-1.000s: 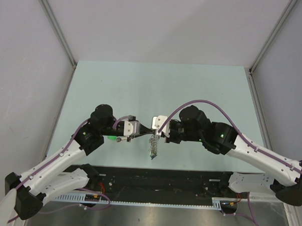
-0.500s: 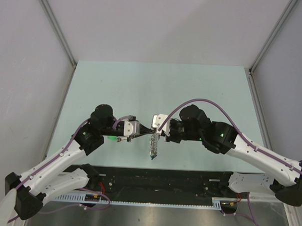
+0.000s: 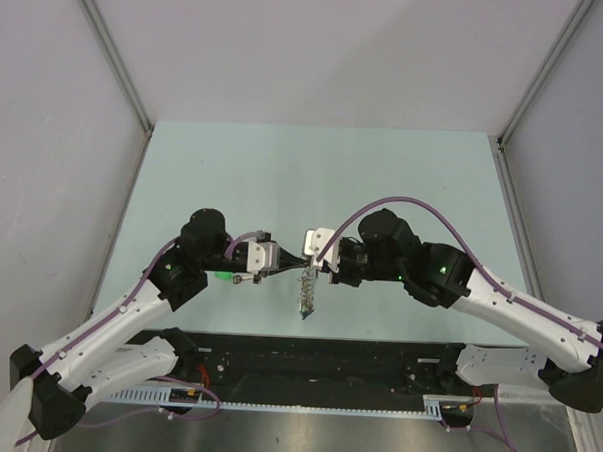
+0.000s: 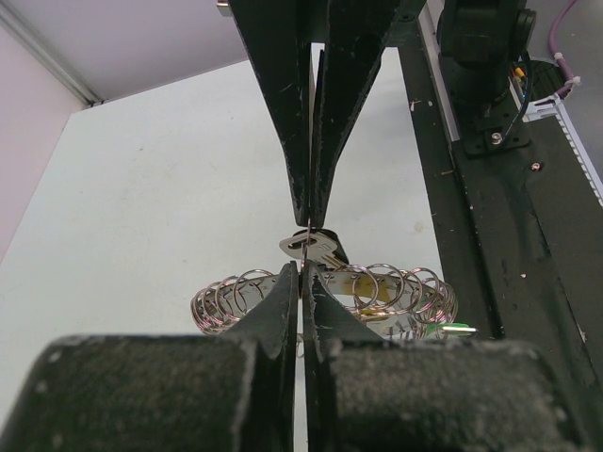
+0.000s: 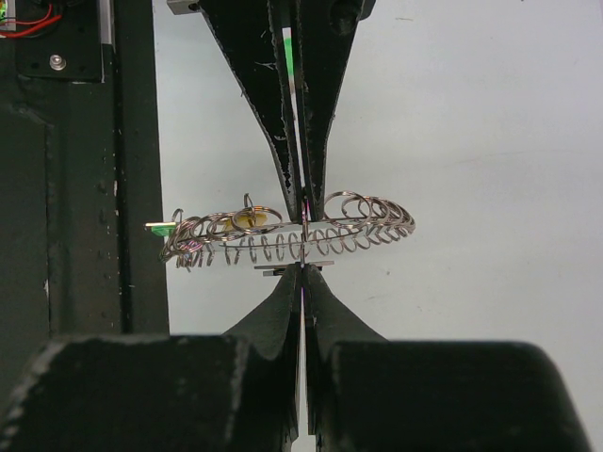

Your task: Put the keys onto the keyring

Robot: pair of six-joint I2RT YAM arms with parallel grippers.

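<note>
One table [image 3: 234, 163]: pale green, matte; grey walls [image 3: 309, 46] on three sides.
keyring [image 4: 236, 297]: bunch of many thin silver rings, hanging at and just below the meeting fingertips.
keys [image 4: 363, 282]: tiny; a yellow head and a green head [image 4: 454, 329] sit among the rings beside the tips.
left gripper [image 4: 301, 275]: jaws pressed together, pinching a ring wire.
right gripper [image 5: 301, 273]: jaws likewise closed on the keyring, tip to tip with the left gripper.

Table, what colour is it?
Pale mint green. The table shows best in the top view.
</note>
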